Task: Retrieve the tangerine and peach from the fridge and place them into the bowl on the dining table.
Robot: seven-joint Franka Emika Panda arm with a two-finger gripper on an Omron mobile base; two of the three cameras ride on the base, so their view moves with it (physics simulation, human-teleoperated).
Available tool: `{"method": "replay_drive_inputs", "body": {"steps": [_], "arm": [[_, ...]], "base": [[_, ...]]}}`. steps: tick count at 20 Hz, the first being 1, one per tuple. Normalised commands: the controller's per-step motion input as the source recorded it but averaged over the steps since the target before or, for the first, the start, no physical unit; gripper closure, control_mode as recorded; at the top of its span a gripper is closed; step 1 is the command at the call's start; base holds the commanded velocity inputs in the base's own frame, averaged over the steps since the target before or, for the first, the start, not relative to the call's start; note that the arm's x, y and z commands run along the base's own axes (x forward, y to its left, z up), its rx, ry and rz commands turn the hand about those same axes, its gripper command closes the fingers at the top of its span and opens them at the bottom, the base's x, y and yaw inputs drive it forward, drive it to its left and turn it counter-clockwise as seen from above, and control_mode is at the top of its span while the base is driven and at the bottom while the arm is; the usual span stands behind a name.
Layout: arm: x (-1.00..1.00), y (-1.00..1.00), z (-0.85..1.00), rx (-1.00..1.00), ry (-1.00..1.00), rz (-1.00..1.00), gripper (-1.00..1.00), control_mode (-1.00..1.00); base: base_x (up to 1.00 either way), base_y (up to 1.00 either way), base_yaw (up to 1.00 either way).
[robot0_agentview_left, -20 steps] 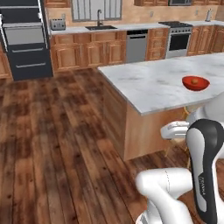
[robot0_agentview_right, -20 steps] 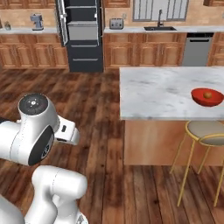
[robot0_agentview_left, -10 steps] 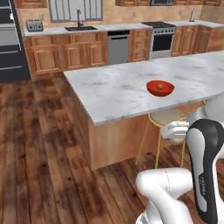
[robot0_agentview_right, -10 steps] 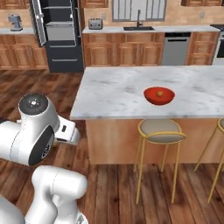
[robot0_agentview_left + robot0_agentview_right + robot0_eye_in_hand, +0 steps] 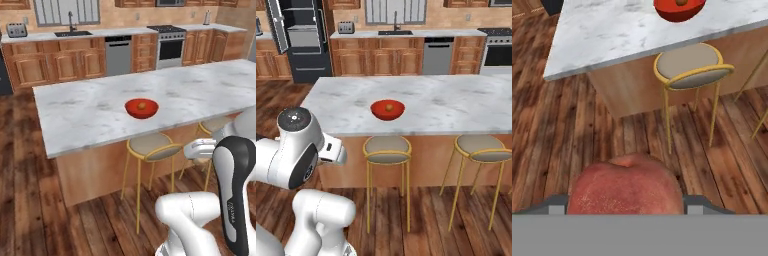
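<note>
A peach [image 5: 626,186], reddish with a pale dimple, is large at the bottom of the hand view, and my gripper [image 5: 627,202] is shut on it, a dark fingertip on each side. Beyond it stands the dining table [image 5: 612,30], which carries the red bowl [image 5: 677,12]. A tangerine [image 5: 682,2] lies in that bowl. Both base views show the bowl [image 5: 141,112] [image 5: 387,115] with the tangerine [image 5: 142,105] [image 5: 389,106] near the near edge of the marble top [image 5: 90,115] [image 5: 456,105]. The black fridge [image 5: 301,40] stands far back left, its door open.
Yellow-framed stools [image 5: 152,145] [image 5: 387,146] [image 5: 479,145] [image 5: 692,62] stand against the table's near side, one right below the bowl. Wooden floor [image 5: 587,130] lies between me and the table. Wall counters with a sink, dishwasher [image 5: 118,55] and stove [image 5: 171,47] run along the back.
The base has driven, so the whole scene has shifted: the table and bowl have slid left in both base views and come closer. The grip on the peach is unchanged.
</note>
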Motion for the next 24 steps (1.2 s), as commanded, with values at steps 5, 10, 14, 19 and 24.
{"method": "replay_drive_inputs", "body": {"steps": [5, 10, 14, 19, 24], "arm": [[0.0, 0.0, 0.0, 0.0, 0.0, 0.0, 1.0, 1.0], [0.0, 0.0, 0.0, 0.0, 0.0, 0.0, 1.0, 1.0], [0.0, 0.0, 0.0, 0.0, 0.0, 0.0, 1.0, 1.0], [0.0, 0.0, 0.0, 0.0, 0.0, 0.0, 1.0, 1.0], [0.0, 0.0, 0.0, 0.0, 0.0, 0.0, 1.0, 1.0]], "base": [[0.2, -1.0, 0.0], [0.65, -0.7, 0.0], [0.99, -0.12, 0.02], [1.0, 0.32, 0.04], [1.0, 0.71, 0.0]]}}
